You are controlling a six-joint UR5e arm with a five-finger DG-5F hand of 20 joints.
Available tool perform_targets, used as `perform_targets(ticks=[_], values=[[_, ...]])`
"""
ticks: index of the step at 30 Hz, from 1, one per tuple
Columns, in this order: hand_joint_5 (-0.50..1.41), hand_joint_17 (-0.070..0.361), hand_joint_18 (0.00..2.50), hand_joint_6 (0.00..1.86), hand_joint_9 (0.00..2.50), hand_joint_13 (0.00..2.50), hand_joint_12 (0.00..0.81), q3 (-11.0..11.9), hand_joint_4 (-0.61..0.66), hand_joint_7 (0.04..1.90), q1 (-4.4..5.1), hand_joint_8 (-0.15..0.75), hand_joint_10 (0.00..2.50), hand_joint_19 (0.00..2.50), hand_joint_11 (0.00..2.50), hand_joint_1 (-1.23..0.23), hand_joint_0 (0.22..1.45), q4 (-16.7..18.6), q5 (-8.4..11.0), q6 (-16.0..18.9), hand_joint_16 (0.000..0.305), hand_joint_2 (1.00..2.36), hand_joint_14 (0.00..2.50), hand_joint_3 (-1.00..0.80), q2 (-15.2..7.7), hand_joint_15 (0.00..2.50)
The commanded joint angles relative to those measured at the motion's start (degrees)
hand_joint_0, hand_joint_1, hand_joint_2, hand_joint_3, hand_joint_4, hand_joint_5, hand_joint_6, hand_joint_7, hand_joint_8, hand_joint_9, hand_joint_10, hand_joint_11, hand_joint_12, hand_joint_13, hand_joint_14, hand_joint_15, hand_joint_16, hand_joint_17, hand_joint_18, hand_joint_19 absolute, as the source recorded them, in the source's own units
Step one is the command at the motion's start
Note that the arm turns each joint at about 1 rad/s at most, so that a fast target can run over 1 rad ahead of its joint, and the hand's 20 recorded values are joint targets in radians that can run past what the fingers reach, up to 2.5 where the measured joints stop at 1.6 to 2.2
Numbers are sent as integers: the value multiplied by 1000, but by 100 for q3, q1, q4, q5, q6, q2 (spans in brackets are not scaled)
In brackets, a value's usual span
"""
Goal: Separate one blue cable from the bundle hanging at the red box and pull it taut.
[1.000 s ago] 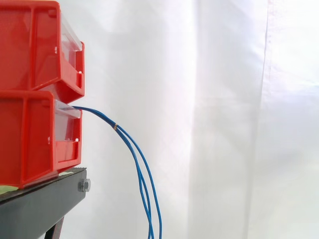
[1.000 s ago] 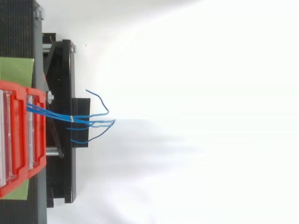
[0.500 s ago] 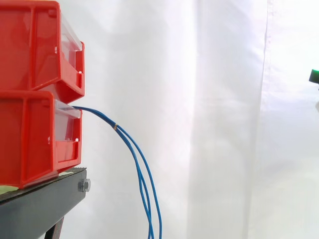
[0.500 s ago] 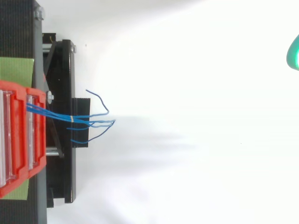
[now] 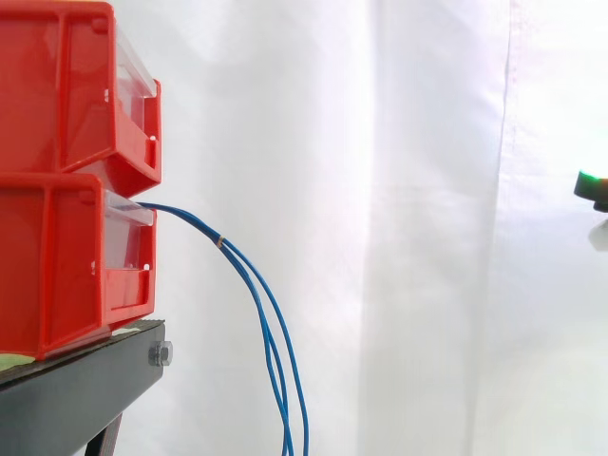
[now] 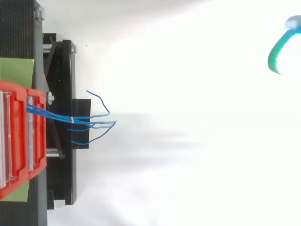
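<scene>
side: thin blue cable bundle exits lower red plastic bin, hangs past black metal stand | hand at rt edge, well apart from cables, grasp state can't tell | top: cable ends splay beyond stand, hand upper rt

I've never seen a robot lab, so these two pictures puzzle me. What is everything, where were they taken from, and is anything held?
One picture looks level from the side, the other straight down; both show one setup. Two stacked red plastic bins stand on a black metal stand before a white curtain. A bundle of thin blue cables, tied by a small pale band, leaves the lower bin and hangs down. The green glow at the right edge is part of the robot's hand, well apart from the cables, touching none.
</scene>
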Motion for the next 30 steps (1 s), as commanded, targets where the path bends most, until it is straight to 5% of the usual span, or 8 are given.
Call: perform_targets(ticks=[1, 5, 17, 30], values=[[-247, 102, 0, 503, 303, 59, 342, 1, 245, 853, 10, 294, 10, 144, 277, -365, 483, 178, 120, -68, 45, 1000, 0, -500, -22, 38], [-246, 101, 0, 503, 307, 62, 339, -8, 248, 853, 28, 294, 7, 143, 270, -368, 485, 345, 313, -270, 45, 1000, 0, -500, -137, 37], [-244, 100, 0, 503, 315, 75, 339, 1, 252, 853, 72, 296, 7, 140, 271, -375, 486, 749, 339, -262, 44, 1000, 0, -500, -620, 34], [-244, 100, 0, 503, 320, 84, 336, 1, 252, 854, 169, 296, 7, 150, 272, -377, 488, 881, 744, -376, 44, 1000, 2, -500, -682, 38]])
